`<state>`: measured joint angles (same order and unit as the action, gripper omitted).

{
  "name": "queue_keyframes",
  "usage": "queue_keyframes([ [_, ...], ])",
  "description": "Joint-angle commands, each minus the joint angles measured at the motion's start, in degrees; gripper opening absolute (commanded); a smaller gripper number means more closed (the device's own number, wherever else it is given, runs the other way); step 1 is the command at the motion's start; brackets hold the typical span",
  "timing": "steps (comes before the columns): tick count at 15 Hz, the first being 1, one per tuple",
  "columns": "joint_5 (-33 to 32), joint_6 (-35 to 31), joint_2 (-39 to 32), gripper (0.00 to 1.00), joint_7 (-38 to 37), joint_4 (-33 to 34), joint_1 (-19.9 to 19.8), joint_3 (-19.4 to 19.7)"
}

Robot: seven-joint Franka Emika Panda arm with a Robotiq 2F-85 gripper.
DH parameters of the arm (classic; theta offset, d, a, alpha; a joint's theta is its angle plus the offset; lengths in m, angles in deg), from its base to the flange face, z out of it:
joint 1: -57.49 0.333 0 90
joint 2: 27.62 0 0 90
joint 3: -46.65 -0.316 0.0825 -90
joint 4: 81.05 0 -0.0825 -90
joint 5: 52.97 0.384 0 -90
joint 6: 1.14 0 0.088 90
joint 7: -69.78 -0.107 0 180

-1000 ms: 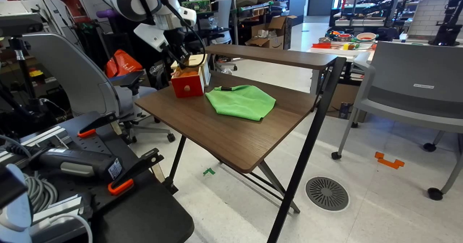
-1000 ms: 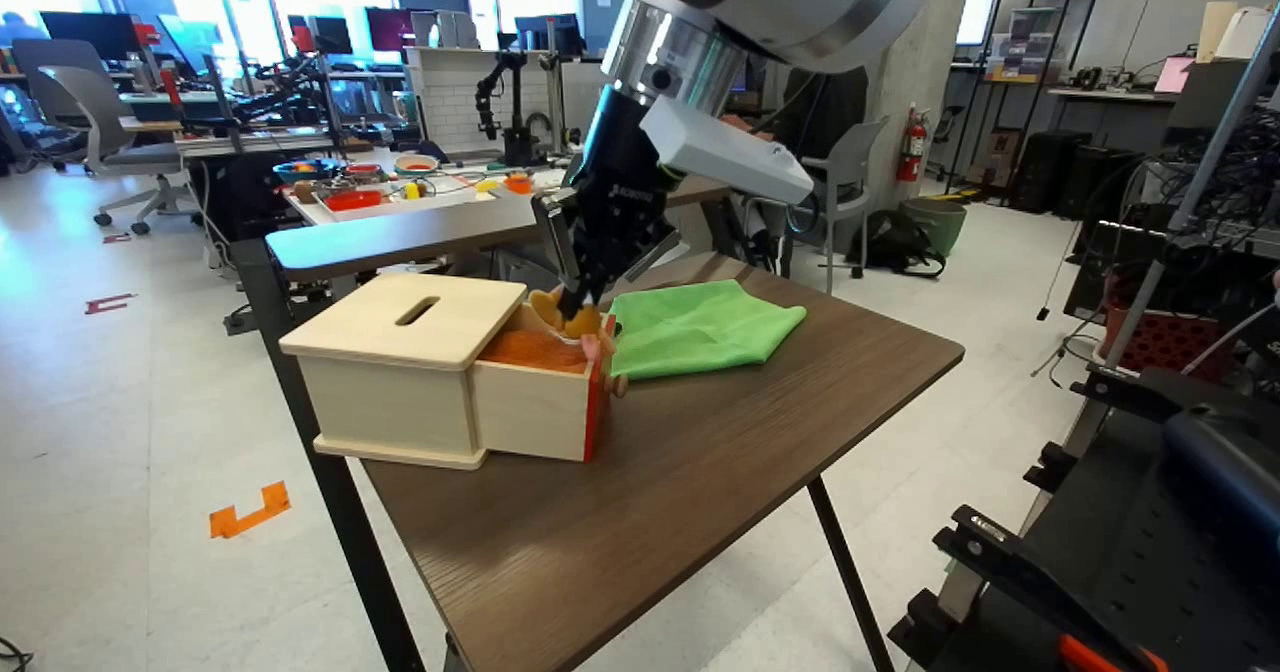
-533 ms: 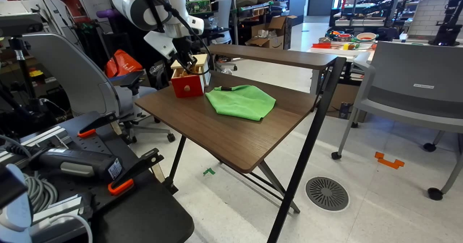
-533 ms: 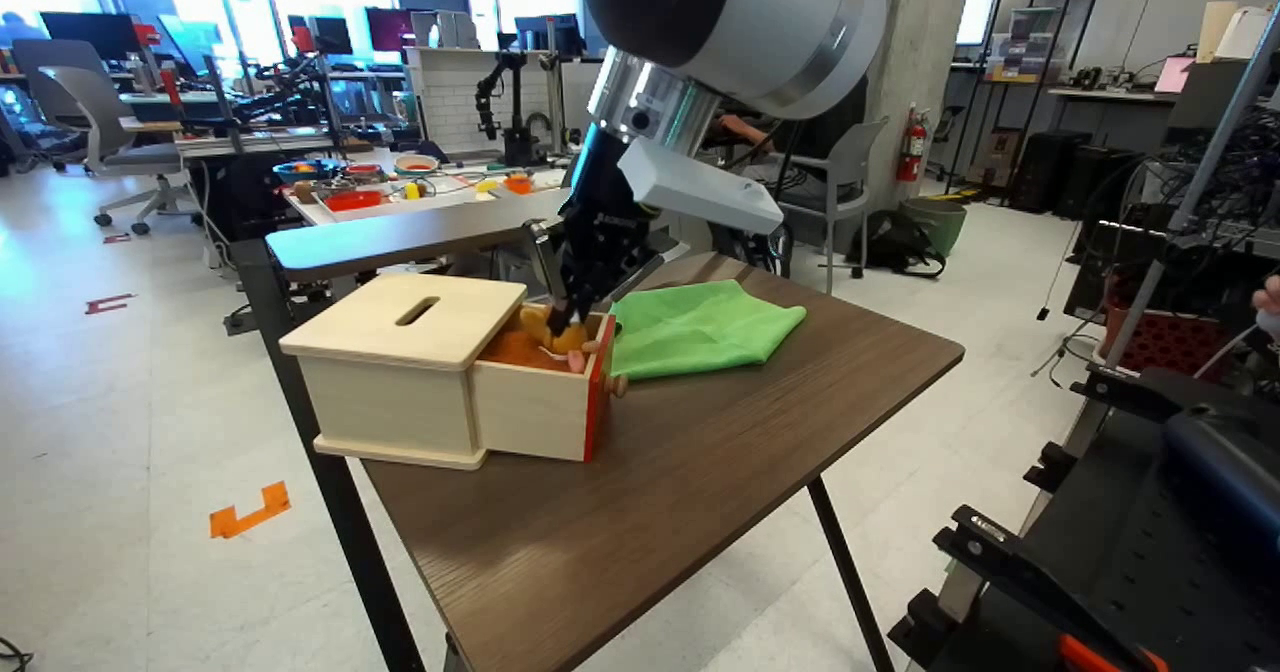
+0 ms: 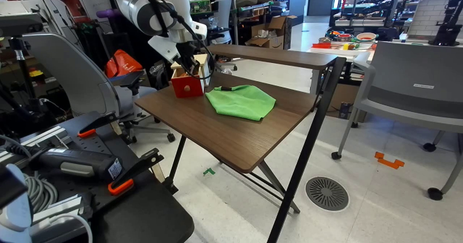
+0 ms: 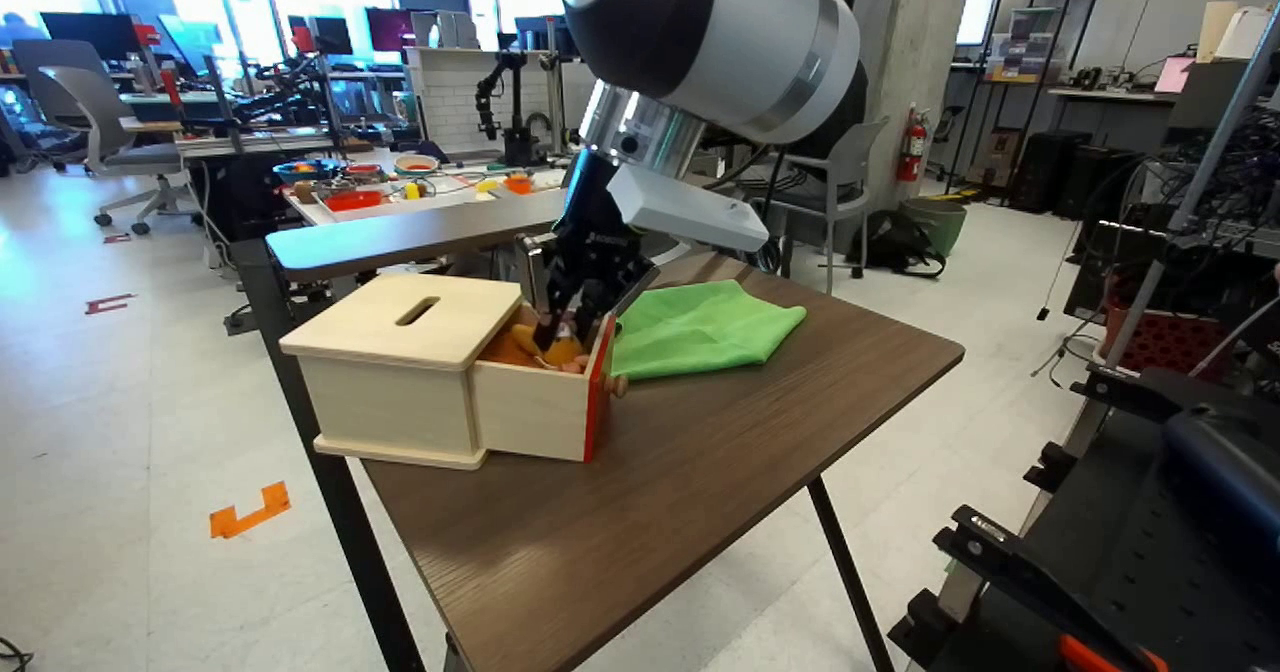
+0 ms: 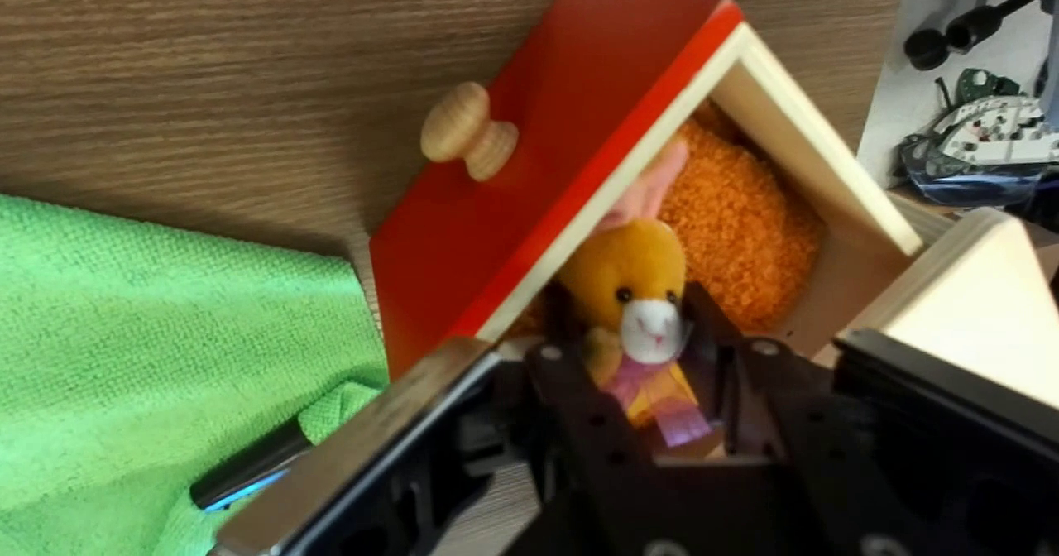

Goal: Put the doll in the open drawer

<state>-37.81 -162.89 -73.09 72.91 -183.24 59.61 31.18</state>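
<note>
While the gripper [image 6: 566,337] points down into the open drawer [image 6: 530,407] in an exterior view, the doll [image 6: 563,353] sits inside. In an exterior view facing the drawer's red front [image 5: 194,86], the doll is mostly hidden. Wrist view: fingers [image 7: 579,399] stand parted either side of the doll, apparently not squeezing; a snag on its purple ribbon [image 7: 680,424] during lifting could drag it out.

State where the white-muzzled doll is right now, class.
In the wrist view, the doll is right of centre in the open drawer, between the fingers of the gripper, with fuzzy orange material beside its head.
</note>
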Motion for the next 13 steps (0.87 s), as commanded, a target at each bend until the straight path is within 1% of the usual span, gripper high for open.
queue_keyframes([
  [1, -0.57, 2.11, 1.07, 0.66, 0.28, 0.87, -0.87, -0.76],
  [4, -0.07, 1.76, 3.52, 0.89, 0.74, -0.49, -1.43, -1.75],
  [5, 0.08, 1.57, 4.41, 0.96, 0.91, -0.98, -1.64, -2.15],
  [6, 0.56, 1.28, 6.19, 1.0, 1.27, -2.29, -2.26, -2.99],
  [9, 3.09, 1.59, 11.66, 1.0, 3.13, -6.49, -5.59, -7.15],
  [10, 3.66, 3.88, 13.87, 1.0, 3.81, -8.24, -6.67, -8.28],
  [11, 1.89, 1.39, 8.26, 1.0, 1.33, -2.75, -3.04, -4.95],
  [13, 2.77, 3.25, 11.72, 1.0, 2.05, -5.4, -4.07, -5.97],
])
